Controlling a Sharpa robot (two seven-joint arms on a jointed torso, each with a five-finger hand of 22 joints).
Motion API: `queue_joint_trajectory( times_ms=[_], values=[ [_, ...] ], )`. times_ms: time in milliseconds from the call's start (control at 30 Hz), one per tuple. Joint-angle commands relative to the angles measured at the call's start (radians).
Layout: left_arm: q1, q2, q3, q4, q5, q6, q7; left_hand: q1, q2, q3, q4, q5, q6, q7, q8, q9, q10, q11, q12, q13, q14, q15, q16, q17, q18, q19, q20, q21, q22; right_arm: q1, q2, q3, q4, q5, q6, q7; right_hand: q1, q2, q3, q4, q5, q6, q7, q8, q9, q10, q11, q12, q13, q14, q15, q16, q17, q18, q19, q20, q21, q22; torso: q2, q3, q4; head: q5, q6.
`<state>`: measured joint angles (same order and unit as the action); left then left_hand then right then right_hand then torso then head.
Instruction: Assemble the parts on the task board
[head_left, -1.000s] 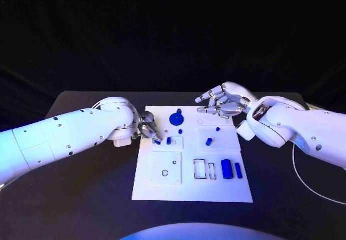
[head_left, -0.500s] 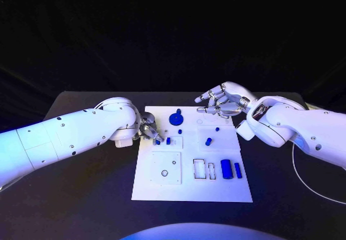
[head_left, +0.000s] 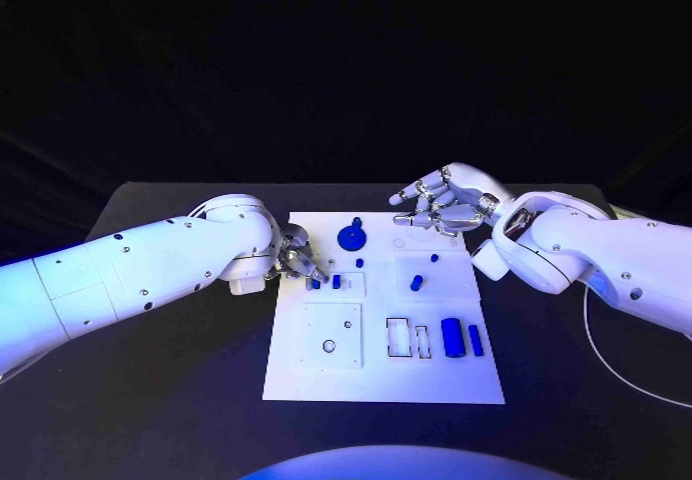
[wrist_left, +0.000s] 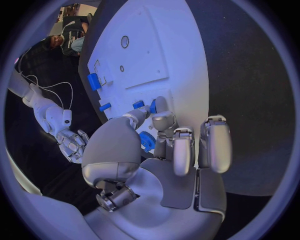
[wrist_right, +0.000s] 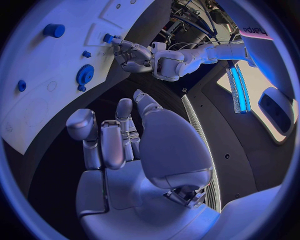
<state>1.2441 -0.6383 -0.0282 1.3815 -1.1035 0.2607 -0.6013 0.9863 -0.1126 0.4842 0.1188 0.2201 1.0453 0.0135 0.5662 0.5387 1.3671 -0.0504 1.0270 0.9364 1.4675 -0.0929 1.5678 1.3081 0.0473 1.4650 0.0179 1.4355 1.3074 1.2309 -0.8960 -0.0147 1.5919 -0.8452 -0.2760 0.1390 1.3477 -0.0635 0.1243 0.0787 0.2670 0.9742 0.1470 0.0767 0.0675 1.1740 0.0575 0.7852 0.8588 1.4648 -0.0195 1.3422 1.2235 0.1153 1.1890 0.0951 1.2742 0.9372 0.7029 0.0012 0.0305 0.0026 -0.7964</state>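
Note:
The white task board (head_left: 382, 375) lies mid-table. At its left edge my left hand (head_left: 299, 262) reaches down, its fingertips (wrist_left: 161, 106) pinching a small blue peg (wrist_left: 152, 106) that stands in a square plate, with a second peg (head_left: 336, 282) right beside it. A blue gear (head_left: 352, 238) sits just beyond them. My right hand (head_left: 440, 205) hovers above the board's far right corner, fingers loosely bent, holding nothing (wrist_right: 125, 145). A blue cylinder (head_left: 453, 338) and a blue bar (head_left: 476, 341) lie at the board's near right.
More small blue pegs (head_left: 417, 282) stand mid-board. A white cable (head_left: 599, 345) curves over the black table at the right. Bare tabletop lies in front of the board and left of it.
My left hand has shifted very slightly at the pegs. The right hand has stayed where it was.

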Motion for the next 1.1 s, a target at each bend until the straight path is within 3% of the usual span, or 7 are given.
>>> queue_joint_trajectory(
  times_ms=[33, 433, 600, 867, 1000, 1100],
  values=[
    [-0.007, 0.003, -0.005, -0.004, 0.012, 0.022, -0.022, -0.015, -0.001, -0.041, 0.013, -0.006, 0.008, 0.002, -0.008, -0.003, 0.009, -0.001, 0.007, 0.002, 0.103, -0.009, 0.003, 0.263, -0.014, 0.057, -0.008, 0.005, 0.177, -0.001, 0.0, 0.0, 0.002, -0.006, 0.012, 0.005, 0.001, 0.008, 0.002, 0.003, 0.007, 0.007, 0.001, 0.007, 0.0, -0.003, -0.001, 0.004, -0.001, 0.029, 0.002, -0.006, -0.001, 0.012, -0.008, -0.003, -0.004, -0.002, 0.0, 0.0004, 0.0006, -0.001, -0.001],
    [-0.007, -0.018, 0.0, 0.008, 0.011, -0.013, -0.024, -0.025, -0.005, -0.19, 0.057, -0.008, 0.019, 0.0, -0.015, -0.009, 0.013, -0.002, 0.013, 0.01, 0.103, -0.01, 0.003, 0.263, -0.015, 0.06, -0.01, 0.01, 0.184, -0.001, 0.0, 0.0, 0.001, -0.005, 0.015, 0.005, -0.002, 0.008, 0.0, 0.006, 0.007, 0.007, 0.001, 0.007, 0.0, -0.004, 0.0, 0.004, -0.002, 0.028, 0.002, -0.007, -0.003, 0.012, -0.008, -0.003, -0.005, -0.004, 0.0, -0.0009, -0.0001, 0.0, 0.002],
    [-0.005, -0.04, 0.006, 0.029, 0.018, -0.091, -0.007, -0.017, -0.002, -0.237, 0.073, -0.007, 0.017, 0.0, -0.017, -0.009, 0.013, -0.003, 0.016, 0.014, 0.103, -0.012, 0.003, 0.263, -0.014, 0.058, -0.011, 0.002, 0.181, -0.001, 0.0, 0.0, 0.0, -0.005, 0.015, 0.005, -0.002, 0.008, 0.0, 0.006, 0.007, 0.007, 0.001, 0.007, 0.0, -0.004, 0.0, 0.004, -0.002, 0.028, 0.002, -0.007, -0.003, 0.012, -0.008, -0.003, -0.005, -0.004, -0.001, -0.0001, 0.0012, -0.001, 0.002],
    [0.0, -0.057, 0.016, 0.044, 0.099, -0.246, 0.054, -0.004, -0.005, -0.308, 0.105, -0.005, -0.014, 0.009, -0.024, -0.009, -0.02, 0.005, -0.03, -0.033, 0.103, -0.009, 0.003, 0.263, -0.008, 0.051, -0.011, -0.021, 0.168, -0.001, 0.003, 0.0, -0.003, -0.005, 0.015, 0.004, -0.003, 0.008, 0.0, 0.006, 0.007, 0.007, 0.001, 0.007, 0.0, -0.003, 0.0, 0.005, -0.002, 0.028, 0.002, -0.007, -0.002, 0.012, -0.008, -0.003, -0.005, -0.004, 0.0, -0.0003, 0.0001, 0.0, 0.005],
    [0.002, -0.065, 0.018, 0.045, 0.158, -0.305, 0.094, -0.006, -0.003, -0.364, 0.151, -0.015, -0.041, 0.02, -0.032, -0.011, -0.065, 0.014, -0.1, -0.107, 0.103, -0.003, 0.003, 0.263, 0.001, 0.036, -0.005, -0.064, 0.144, -0.001, 0.003, 0.0, -0.004, -0.004, 0.016, 0.001, -0.003, 0.008, 0.0, 0.006, 0.007, 0.007, 0.001, 0.007, 0.0, -0.003, 0.0, 0.005, -0.002, 0.028, 0.002, -0.007, -0.002, 0.012, -0.008, -0.003, -0.005, -0.004, 0.001, -0.0001, -0.0014, -0.002, 0.006],
    [0.003, -0.068, 0.018, 0.043, 0.188, -0.333, 0.121, 0.003, -0.007, -0.42, 0.173, -0.052, -0.086, 0.041, -0.052, -0.022, -0.159, 0.033, -0.242, -0.252, 0.099, 0.012, -0.007, 0.248, 0.021, 0.002, 0.006, -0.156, 0.091, -0.001, 0.003, 0.0, -0.004, -0.004, 0.016, 0.0, -0.003, 0.008, 0.0, 0.006, 0.007, 0.007, 0.001, 0.007, 0.0, -0.003, 0.0, 0.005, -0.002, 0.028, 0.002, -0.007, -0.002, 0.012, -0.008, -0.003, -0.005, -0.004, 0.0, 0.0007, -0.0004, -0.004, 0.008]
  ],
)
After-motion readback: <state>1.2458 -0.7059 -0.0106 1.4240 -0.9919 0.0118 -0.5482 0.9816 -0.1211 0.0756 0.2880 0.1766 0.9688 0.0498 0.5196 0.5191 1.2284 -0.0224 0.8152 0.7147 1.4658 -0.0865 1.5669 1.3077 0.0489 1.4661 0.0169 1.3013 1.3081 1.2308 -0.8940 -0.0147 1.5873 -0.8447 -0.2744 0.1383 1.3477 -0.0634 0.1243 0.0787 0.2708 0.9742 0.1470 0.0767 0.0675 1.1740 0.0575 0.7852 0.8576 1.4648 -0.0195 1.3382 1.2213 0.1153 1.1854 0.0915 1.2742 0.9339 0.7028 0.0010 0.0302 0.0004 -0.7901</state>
